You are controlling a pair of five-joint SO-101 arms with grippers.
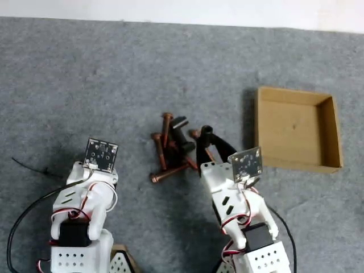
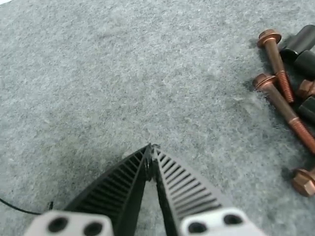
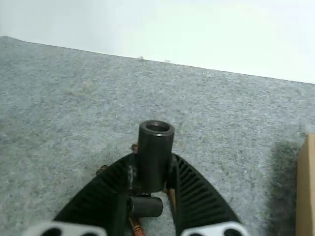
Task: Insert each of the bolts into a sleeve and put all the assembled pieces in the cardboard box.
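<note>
Your right tool (image 3: 152, 167) clamps the black cylindrical sleeve (image 3: 156, 142) roughly upright, open bore up. Left tool (image 2: 151, 150) pinched closed, empty. Copper-coloured metal bolts (image 2: 283, 104) lie flat between both arms, nearer the right.

Two white plastic arms (image 1: 77, 213) carry black ribbed jaws, square circuit boards (image 1: 101, 154), red-and-white wires (image 1: 239, 215) and black cables (image 1: 21, 219).
</note>
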